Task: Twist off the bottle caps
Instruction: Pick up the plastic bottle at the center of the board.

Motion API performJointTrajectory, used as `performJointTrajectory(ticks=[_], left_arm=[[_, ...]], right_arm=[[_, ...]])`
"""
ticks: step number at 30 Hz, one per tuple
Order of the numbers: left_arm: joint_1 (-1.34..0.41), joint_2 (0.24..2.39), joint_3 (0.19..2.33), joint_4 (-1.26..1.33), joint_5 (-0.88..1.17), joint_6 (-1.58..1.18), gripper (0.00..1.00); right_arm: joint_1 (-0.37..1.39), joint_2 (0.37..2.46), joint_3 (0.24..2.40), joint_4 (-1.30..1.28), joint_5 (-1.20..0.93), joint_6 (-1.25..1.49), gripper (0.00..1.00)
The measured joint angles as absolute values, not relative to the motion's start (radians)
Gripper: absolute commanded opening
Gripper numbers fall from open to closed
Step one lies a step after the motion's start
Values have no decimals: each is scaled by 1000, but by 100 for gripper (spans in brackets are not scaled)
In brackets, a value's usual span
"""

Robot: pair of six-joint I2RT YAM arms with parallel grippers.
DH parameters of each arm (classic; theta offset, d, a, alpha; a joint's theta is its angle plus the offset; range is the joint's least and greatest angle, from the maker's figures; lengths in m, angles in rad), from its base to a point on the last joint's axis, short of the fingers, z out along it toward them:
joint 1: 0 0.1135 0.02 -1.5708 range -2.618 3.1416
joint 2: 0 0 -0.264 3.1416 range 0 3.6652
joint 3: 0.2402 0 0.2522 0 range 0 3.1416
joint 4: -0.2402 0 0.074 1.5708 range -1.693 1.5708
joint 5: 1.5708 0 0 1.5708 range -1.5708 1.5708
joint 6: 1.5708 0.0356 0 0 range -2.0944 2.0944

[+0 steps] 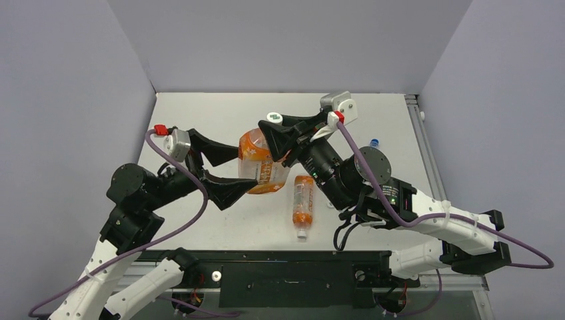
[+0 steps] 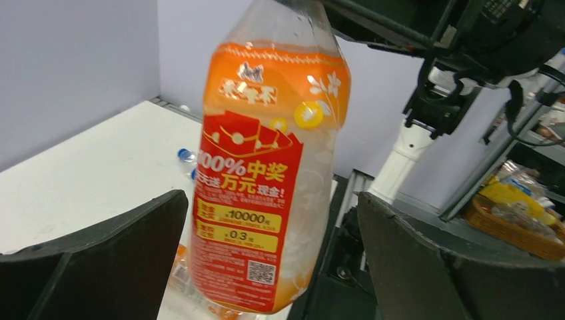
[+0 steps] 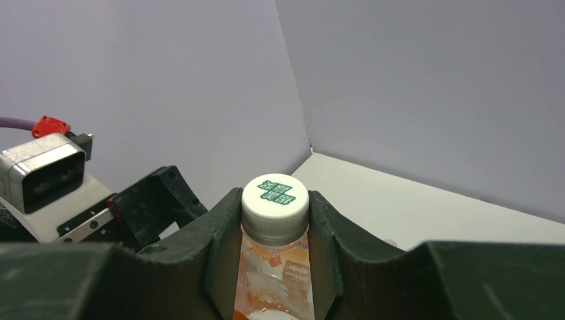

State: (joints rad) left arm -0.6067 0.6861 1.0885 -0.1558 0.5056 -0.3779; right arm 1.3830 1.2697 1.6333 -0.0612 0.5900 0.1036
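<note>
Nearest the arm bases, the slim orange bottle [image 1: 303, 200] lies on its side on the tabletop [image 1: 200, 113], its white cap [image 1: 302, 233] on. Beyond it, the right gripper [image 3: 274, 227] is clamped tight at the neck of the wide orange bottle [image 1: 261, 167] and holds it aloft. This is probably so the left gripper [image 1: 245, 167], jaws fully spread beside the body without touching, can brace it. The green-marked cap [image 1: 273, 118] is on. Farthest back, a blue cap [image 1: 374, 142] shows. In all: two orange bottles, three caps.
</note>
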Motion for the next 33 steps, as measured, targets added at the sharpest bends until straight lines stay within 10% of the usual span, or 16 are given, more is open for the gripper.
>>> performJointTrajectory(ticks=[15, 21, 24, 30, 33], left_arm=[[-607, 782, 1096, -98, 608, -442, 98], [-607, 796, 1109, -85, 614, -431, 82], [-607, 796, 1119, -68, 621, -427, 54], [-607, 798, 1128, -53, 649, -380, 31], [-607, 798, 1127, -61, 633, -325, 23]], right_arm=[[1430, 1338, 1633, 70, 614, 99, 0], [1454, 1345, 1633, 76, 633, 60, 0], [1458, 1345, 1633, 83, 639, 57, 0], [1459, 1345, 1633, 96, 647, 71, 70], [1438, 1345, 1650, 38, 639, 118, 85]])
